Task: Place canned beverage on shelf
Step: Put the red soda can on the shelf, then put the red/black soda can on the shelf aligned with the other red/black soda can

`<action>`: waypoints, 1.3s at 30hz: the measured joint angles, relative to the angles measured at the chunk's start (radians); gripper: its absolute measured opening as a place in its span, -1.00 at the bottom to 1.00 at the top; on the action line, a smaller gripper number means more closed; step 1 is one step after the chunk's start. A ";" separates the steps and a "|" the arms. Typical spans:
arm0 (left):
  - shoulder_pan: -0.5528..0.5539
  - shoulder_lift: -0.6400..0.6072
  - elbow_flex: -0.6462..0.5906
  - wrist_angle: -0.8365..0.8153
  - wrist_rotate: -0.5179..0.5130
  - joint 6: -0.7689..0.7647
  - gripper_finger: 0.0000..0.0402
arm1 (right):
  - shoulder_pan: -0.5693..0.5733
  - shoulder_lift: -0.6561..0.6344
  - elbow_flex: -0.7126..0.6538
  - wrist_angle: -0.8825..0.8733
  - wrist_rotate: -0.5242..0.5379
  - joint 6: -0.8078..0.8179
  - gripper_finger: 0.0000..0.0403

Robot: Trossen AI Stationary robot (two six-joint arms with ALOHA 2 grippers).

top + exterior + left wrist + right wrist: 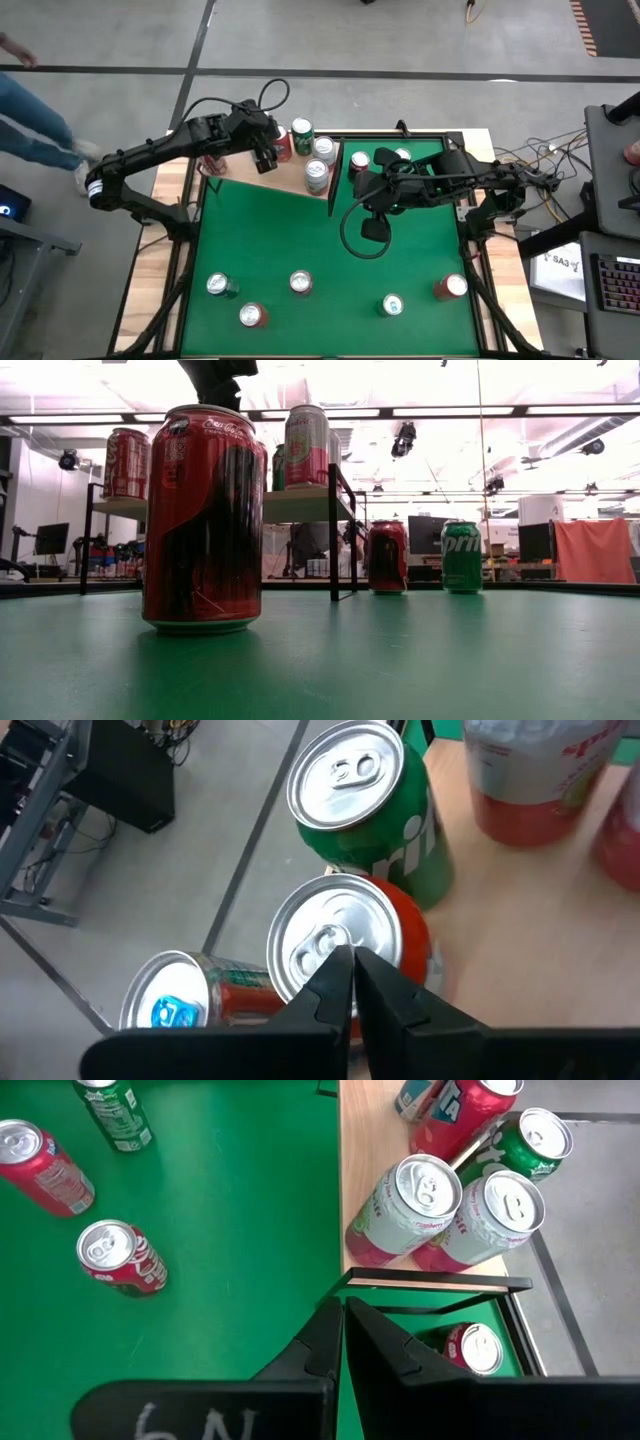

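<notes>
Left gripper point(352, 982): I see its fingers pressed together with nothing between them; it hangs over the shelf's far-left corner, just above a red can point(345, 945) standing there.
Right gripper point(342, 1342): fingers likewise pinched together, empty; it sits over the green table point(280, 230) near the shelf's dark end panel point(334, 180).
Shelf point(290, 178): pale wood board at the table's back-left; I count several cans on it already, among them a green can point(375, 815) beside the red one and two pink-and-white cans point(400, 1215) at the end by the panel; one can point(195, 1000) stands upright at the shelf's edge.
Cans still to place: five stand on the felt near my edge, for instance a red can point(251, 316) and a teal-topped one point(392, 305); two more stand behind the panel.
Handling, my judgement: thin aluminium, rigid if full but easily dented, smooth and slippery; moderately heavy; I would take one round the mid-body with both fingers, upright, squeezing gently.
Risk: a top-heavy hold could tip neighbours on the crowded shelf.
</notes>
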 joint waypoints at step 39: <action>-0.721 -0.271 -0.411 0.690 -0.009 -0.325 -1.00 | 0.336 0.000 -0.578 0.639 0.252 0.154 -0.95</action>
